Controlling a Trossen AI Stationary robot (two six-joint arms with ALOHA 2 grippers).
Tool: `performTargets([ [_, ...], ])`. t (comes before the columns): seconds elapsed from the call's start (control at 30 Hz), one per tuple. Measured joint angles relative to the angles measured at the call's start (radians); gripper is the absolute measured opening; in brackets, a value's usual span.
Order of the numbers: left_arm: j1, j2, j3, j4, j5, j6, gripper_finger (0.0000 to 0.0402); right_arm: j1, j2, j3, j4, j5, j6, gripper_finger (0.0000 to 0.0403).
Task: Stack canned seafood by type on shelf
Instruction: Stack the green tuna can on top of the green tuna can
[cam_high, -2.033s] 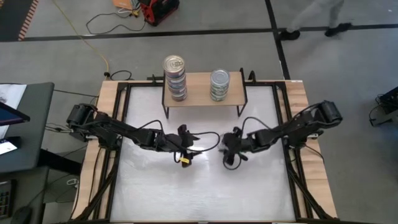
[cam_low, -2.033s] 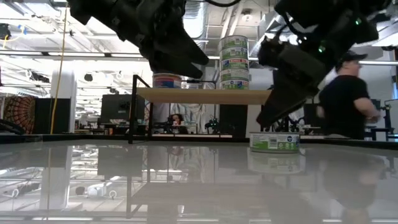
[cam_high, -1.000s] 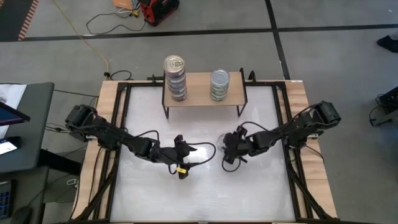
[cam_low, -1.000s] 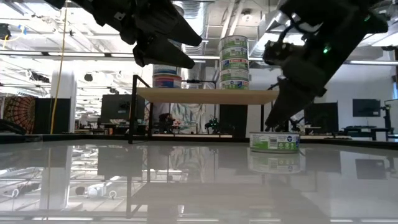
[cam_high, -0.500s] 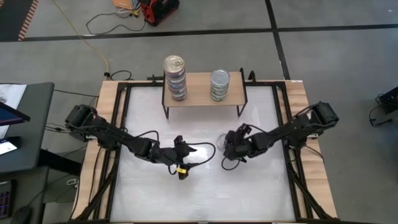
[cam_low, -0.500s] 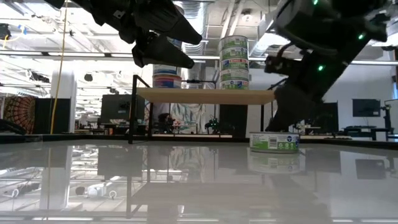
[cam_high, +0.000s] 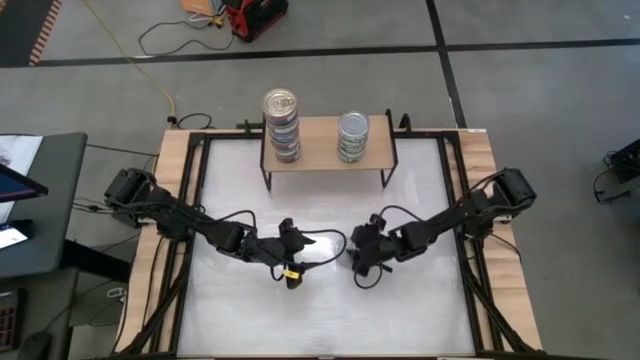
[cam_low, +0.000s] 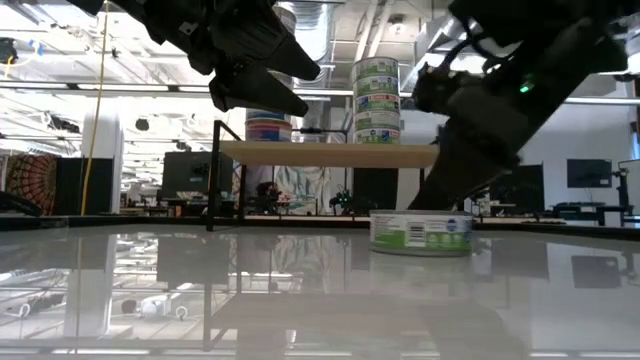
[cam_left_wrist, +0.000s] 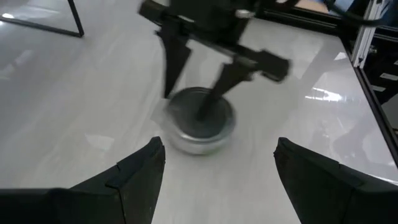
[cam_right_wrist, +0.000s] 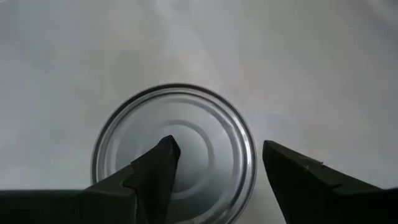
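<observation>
One silver-lidded tin (cam_low: 420, 232) with a green and blue label sits flat on the white table, shown in the left wrist view (cam_left_wrist: 199, 121) and the right wrist view (cam_right_wrist: 186, 118). In the high view my right gripper (cam_high: 358, 255) covers it. That gripper (cam_right_wrist: 217, 149) is open and stands over the tin. My left gripper (cam_high: 305, 243) is open and hovers to the tin's left, raised off the table (cam_low: 295, 85). The shelf (cam_high: 320, 152) stands on black legs at the far edge. It carries a gold-lidded stack (cam_high: 281, 125) and a silver-lidded stack (cam_high: 352, 137). My right gripper comes at the tin from above, slanting down from the table's right. One fingertip (cam_right_wrist: 155, 177) rests on the middle of the lid (cam_right_wrist: 193, 143). The other finger (cam_right_wrist: 298, 180) stands outside the rim with a small gap showing. The tin stays flat on the table.
Black frame rails (cam_high: 196, 200) and the table's wooden edges (cam_high: 488, 180) run along both sides. Bare white table top (cam_high: 330, 310) lies toward the near edge. Cables lie on the floor beyond the table.
My right gripper has moved toward the near edge and slightly left, coming down over the tin. The tin has slid along the table the same way, nearer and a little left, staying flat.
</observation>
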Motion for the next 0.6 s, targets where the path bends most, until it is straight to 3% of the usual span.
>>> performTargets([
  [0.17, 0.0, 0.0, 0.0, -0.019, 0.0, -0.04, 0.029, 0.045, -0.003, 0.026, 0.012, -0.016, -0.008, 0.027],
  [0.33, 0.0, 0.007, 0.0, 0.006, 0.0, -0.086, 0.029, 0.086, -0.078, 0.079, 0.014, 0.132, -0.083, 0.027],
  [0.47, 0.001, 0.043, 0.0, 0.073, 0.001, -0.118, 0.029, 0.112, -0.17, 0.1, -0.118, 0.209, -0.091, 0.027],
  [0.6, 0.014, 0.118, 0.021, 0.11, 0.013, -0.143, 0.029, 0.138, -0.257, 0.1, -0.339, 0.228, 0.037, 0.027],
])
